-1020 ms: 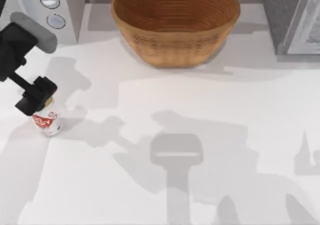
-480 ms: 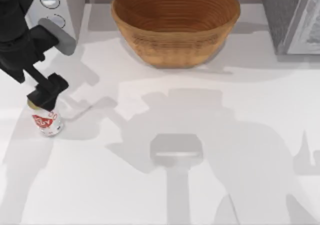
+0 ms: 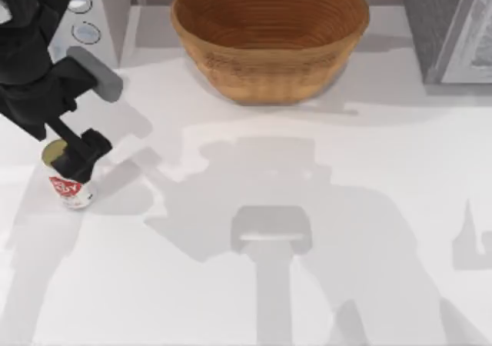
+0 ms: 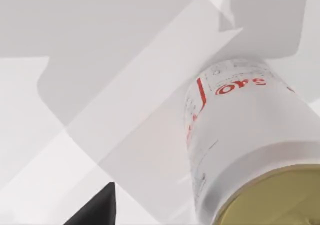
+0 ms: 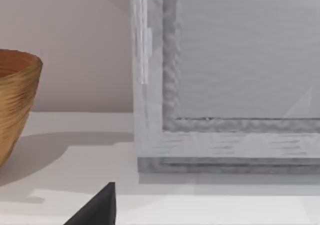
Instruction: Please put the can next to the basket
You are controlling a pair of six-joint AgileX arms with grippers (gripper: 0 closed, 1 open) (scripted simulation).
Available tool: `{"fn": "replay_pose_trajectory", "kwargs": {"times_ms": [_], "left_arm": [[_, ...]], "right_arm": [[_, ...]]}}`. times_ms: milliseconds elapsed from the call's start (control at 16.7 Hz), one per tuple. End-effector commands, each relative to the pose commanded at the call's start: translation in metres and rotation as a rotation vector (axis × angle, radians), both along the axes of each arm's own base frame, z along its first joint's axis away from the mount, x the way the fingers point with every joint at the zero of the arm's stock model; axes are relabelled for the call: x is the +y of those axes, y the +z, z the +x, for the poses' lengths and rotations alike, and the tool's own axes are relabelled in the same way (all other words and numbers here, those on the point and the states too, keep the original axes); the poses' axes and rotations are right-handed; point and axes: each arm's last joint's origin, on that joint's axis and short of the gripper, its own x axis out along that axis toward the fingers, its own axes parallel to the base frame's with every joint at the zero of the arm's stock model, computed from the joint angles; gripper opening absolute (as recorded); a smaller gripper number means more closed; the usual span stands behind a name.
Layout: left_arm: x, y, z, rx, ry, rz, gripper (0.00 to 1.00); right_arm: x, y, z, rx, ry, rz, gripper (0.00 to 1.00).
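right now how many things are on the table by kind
cans: 1, the can at the table's left, under the left gripper
baskets: 1, the basket at the back
grey boxes: 2, the left box and the right box
total: 4

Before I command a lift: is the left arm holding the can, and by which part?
Cannot tell. The left gripper sits at the can's gold top; no closed hold shows.

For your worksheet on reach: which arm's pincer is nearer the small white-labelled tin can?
Left. The left pincer sits right at the small white-labelled tin can; the right pincer is by the grey cabinet.
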Motion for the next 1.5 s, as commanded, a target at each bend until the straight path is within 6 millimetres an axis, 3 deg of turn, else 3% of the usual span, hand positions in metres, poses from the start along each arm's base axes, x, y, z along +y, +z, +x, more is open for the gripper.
{"fn": "replay_pose_trajectory", "kwargs": {"times_ms": [240, 480, 1260, 1500], "left_arm": [[0.000, -0.029, -0.001, 0.003, -0.001, 0.000, 1.00], [0.000, -0.030, -0.001, 0.003, -0.001, 0.000, 1.00], [0.000, -0.030, -0.001, 0.003, -0.001, 0.000, 0.02], [0.000, -0.030, -0.001, 0.003, -0.001, 0.000, 0.00]], "right_arm": [[0.000, 0.000, 0.000, 0.000, 0.000, 0.000, 1.00], [0.000, 0.000, 0.000, 0.000, 0.000, 0.000, 1.00], [0.000, 0.000, 0.000, 0.000, 0.000, 0.000, 1.00], [0.000, 0.000, 0.000, 0.000, 0.000, 0.000, 1.00]]}}
